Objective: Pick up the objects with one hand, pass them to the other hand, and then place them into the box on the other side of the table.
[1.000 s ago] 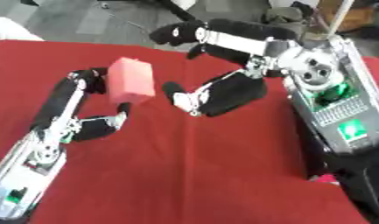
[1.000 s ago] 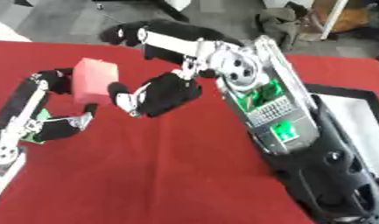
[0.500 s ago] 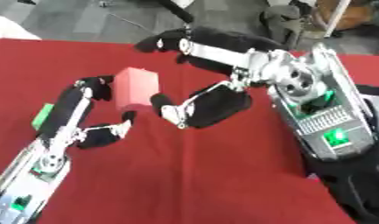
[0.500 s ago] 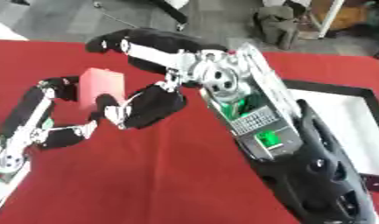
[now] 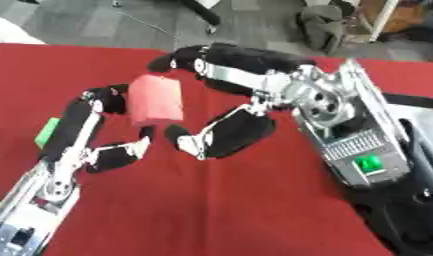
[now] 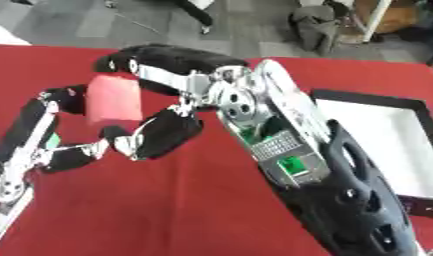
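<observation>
Handover step: my left hand [image 5: 110,127] pinches the pink block [image 5: 156,100] left of centre frame. My right hand [image 5: 221,102] brackets it, fingers spread; next it must close, then carry to the box [image 6: 386,142] at right.

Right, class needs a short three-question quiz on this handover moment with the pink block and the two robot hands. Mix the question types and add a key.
1. True or false: the pink block lies flat on the red table.
2. Which hand's fingers hold the block? A) left hand B) right hand C) neither
3. Fill in: the box with the dark rim and white inside shows at the table's ____ side in the right eye view.

Key
1. False: it is held up above the cloth.
2. A: the left hand's fingers close on it from beside and below, while the right hand reaches in alongside.
3. right
</observation>
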